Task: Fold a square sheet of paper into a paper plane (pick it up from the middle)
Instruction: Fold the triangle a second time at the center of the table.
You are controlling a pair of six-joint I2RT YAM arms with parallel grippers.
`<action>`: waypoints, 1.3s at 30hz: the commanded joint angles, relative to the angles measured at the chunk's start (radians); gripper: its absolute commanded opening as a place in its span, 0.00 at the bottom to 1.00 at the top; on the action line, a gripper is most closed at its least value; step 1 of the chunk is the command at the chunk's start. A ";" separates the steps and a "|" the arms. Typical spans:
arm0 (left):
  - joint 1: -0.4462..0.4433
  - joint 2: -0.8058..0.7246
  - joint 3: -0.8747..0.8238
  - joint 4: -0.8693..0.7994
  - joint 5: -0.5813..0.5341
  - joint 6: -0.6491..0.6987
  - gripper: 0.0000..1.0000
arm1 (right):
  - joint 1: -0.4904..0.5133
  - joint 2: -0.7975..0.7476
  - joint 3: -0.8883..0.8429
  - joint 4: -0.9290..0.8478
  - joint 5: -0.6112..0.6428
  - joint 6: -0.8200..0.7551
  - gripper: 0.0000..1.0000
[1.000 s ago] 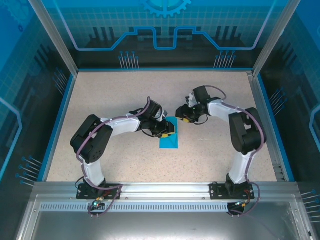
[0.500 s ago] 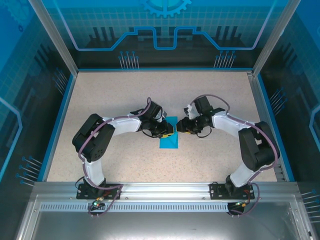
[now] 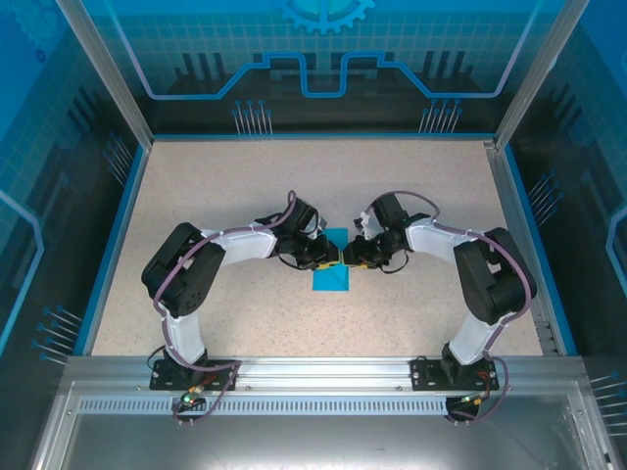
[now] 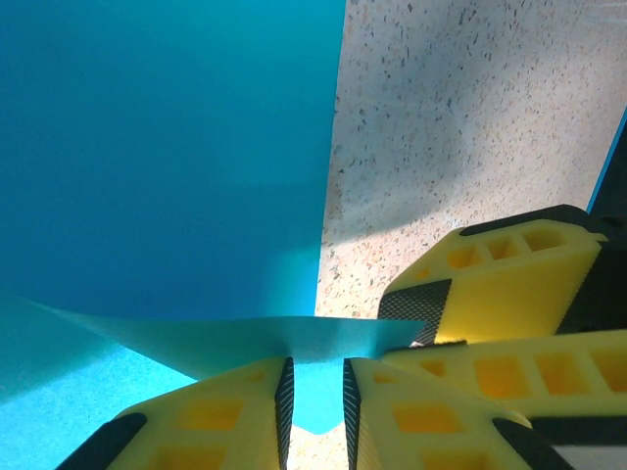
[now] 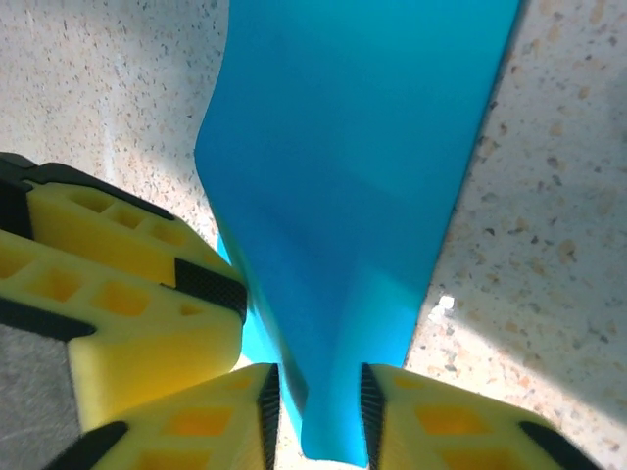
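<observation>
Near rail: a metal rail [image 3: 323,370] runs along the near edge of the tabletop [image 3: 235,186], and both arm bases are bolted to it, side by side.
Left arm: the left arm [image 3: 191,274] rises from its base with the elbow pushed out to the left. Its white forearm reaches rightward and a little away, toward the middle of the tabletop.
Right arm: the right arm [image 3: 485,269] mirrors this, elbow out to the right and forearm reaching leftward to the same spot.
Left claw: the left claw [image 4: 313,392] sits low over the middle. Its yellow fingers [image 4: 220,426] are drawn in to a narrow gap, with a raised flap of the sheet of paper [image 4: 167,147] between them.
Right claw: the right claw [image 5: 318,416] faces the left one, its fingers [image 5: 451,431] likewise narrow and closing on a lifted ridge of the same sheet.
Claws together: from above the two tips are just beside each other, and each wrist view shows the other claw's yellow finger close alongside.
Sheet of paper: turquoise blue, at the centre of the tabletop under both claws. Its middle is lifted between the claws. The near part lies flat on the tabletop, and a small far corner shows beyond the claws.
Tabletop: speckled beige with a blue border.
Far side: a blue patterned back panel [image 3: 323,59] stands behind the tabletop.
</observation>
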 commanded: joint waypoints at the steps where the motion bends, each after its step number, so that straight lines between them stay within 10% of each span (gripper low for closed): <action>1: 0.004 -0.010 0.018 -0.006 -0.012 -0.002 0.23 | 0.013 0.020 0.026 0.023 -0.009 0.012 0.20; 10: 0.004 -0.006 0.030 0.001 0.002 0.002 0.23 | 0.014 0.047 0.043 0.029 0.014 0.011 0.06; 39: 0.002 0.071 0.067 0.006 0.044 0.004 0.23 | 0.014 0.104 0.085 -0.020 0.068 -0.016 0.06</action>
